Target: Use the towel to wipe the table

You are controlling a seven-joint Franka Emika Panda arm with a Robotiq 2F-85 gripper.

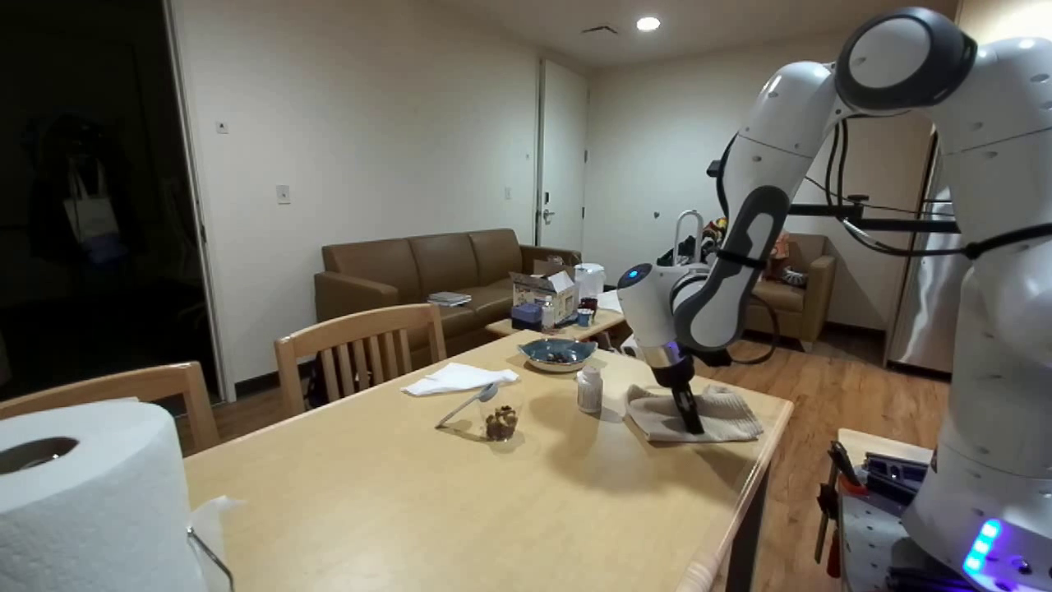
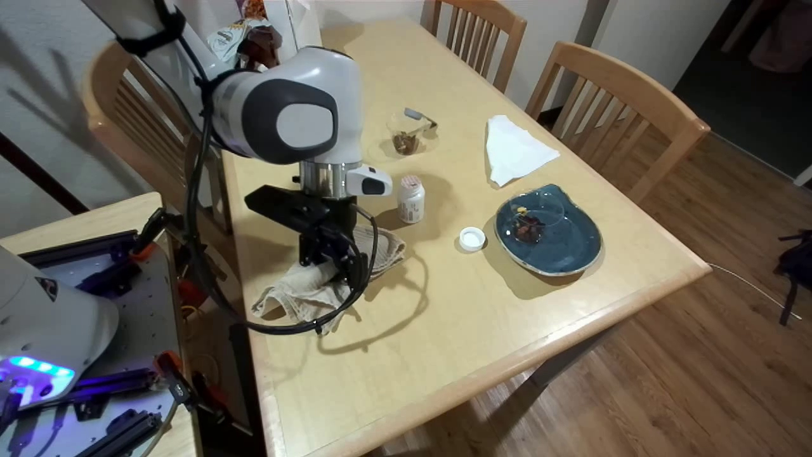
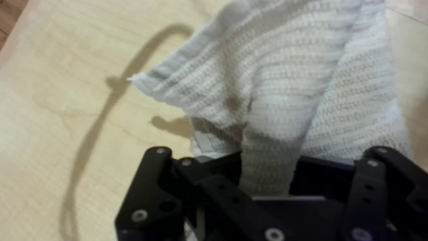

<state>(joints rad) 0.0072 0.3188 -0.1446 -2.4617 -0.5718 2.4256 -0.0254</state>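
Note:
The beige ribbed towel lies crumpled on the wooden table (image 1: 411, 518) near the robot's edge. It shows in both exterior views (image 1: 730, 413) (image 2: 303, 291) and fills much of the wrist view (image 3: 301, 73). My gripper (image 1: 692, 423) points down into the towel. It also shows in an exterior view (image 2: 330, 263), where the arm and cables partly cover it. In the wrist view a raised fold of towel is pinched between the fingers of the gripper (image 3: 267, 167). The rest of the towel spreads on the table around the fingers.
A white bottle (image 2: 411, 200) stands close beside the towel. A white cap (image 2: 472, 238), a blue dish (image 2: 571, 235), a white napkin (image 2: 515, 151) and a clear cup (image 1: 501, 418) with a spoon lie farther off. A paper towel roll (image 1: 90, 510) stands in the near left foreground of the first exterior view.

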